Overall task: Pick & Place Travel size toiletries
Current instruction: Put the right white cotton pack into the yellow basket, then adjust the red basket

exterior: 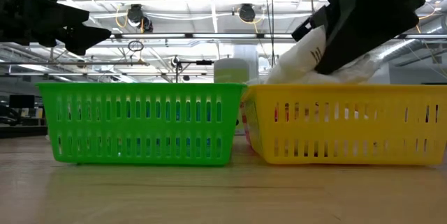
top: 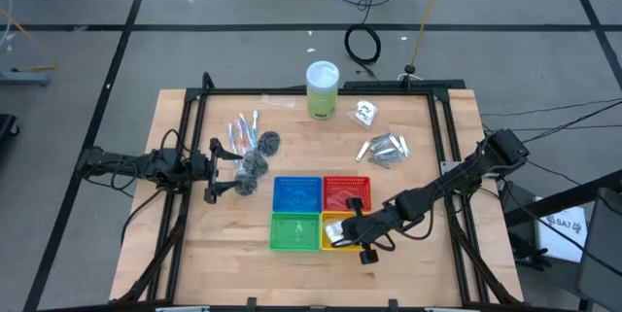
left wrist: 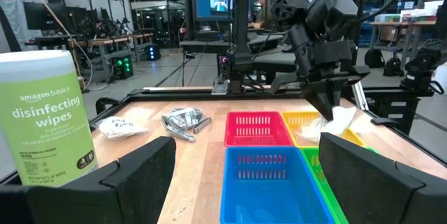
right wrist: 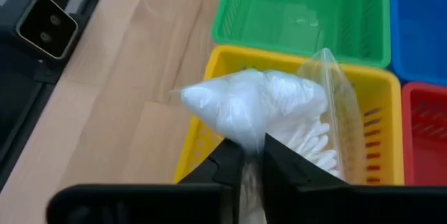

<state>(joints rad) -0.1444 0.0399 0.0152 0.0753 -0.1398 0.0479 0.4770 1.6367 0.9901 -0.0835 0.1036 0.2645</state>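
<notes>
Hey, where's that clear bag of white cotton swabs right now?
The bag of cotton swabs is pinched in the right hand, over the yellow basket, which sits right of the green basket at the table's front.

Pale wooden table (top: 224, 244) carries four square baskets (top: 321, 214) clustered at centre, green wipes cylinder (top: 323, 90) at the far edge, white sachet (top: 365, 113), silver foil tubes (top: 385, 149), wrapped sticks (top: 241, 133), dark puffs (top: 259, 154).

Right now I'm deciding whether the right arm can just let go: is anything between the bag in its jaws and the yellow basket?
Nothing visible is in the way. The right gripper pinches the clear bag of white swabs directly over the yellow basket, with the bag's lower part already inside the rim. The neighbouring green basket sits clear of it.
</notes>
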